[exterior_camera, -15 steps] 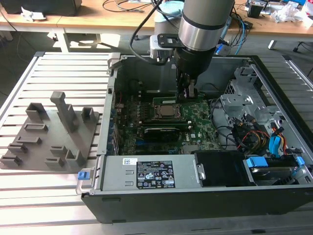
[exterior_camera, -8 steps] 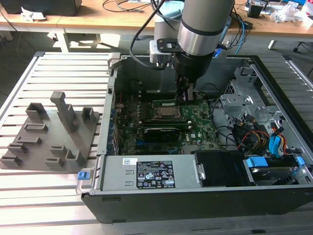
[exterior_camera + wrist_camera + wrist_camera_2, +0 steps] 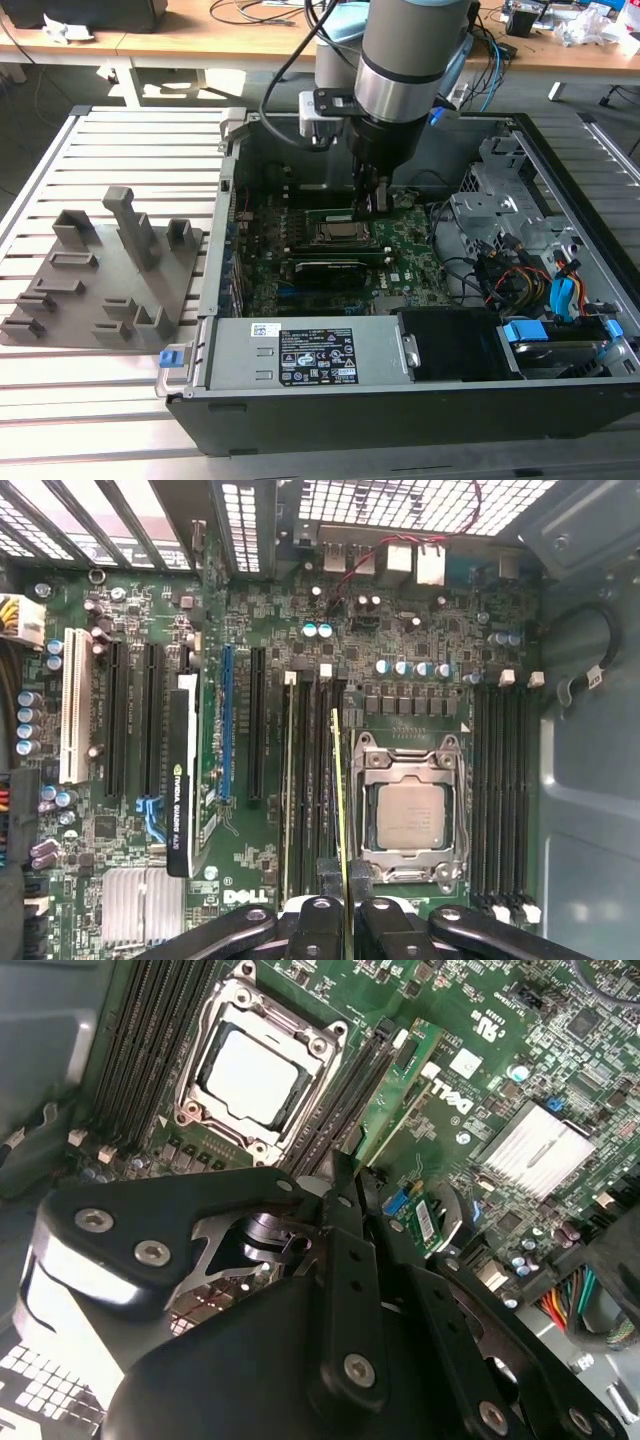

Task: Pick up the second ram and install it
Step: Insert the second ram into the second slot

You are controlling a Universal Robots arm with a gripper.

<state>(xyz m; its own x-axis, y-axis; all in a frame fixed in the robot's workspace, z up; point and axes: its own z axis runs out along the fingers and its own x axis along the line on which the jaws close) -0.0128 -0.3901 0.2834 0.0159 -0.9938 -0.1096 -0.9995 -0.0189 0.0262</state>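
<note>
Holder tray [image 3: 100, 275]: on the slatted table [image 3: 120, 140], at the exterior view's left of the computer case [image 3: 400, 400].
Motherboard [image 3: 410, 235]: inside the case.

Second ram [image 3: 338, 780] on edge, held above the motherboard's memory slots!
A long, thin green stick, seen edge-on in the first wrist view beside the processor socket; the second wrist view shows its green face [image 3: 397, 1085] with dark chips, one end clamped.
</note>
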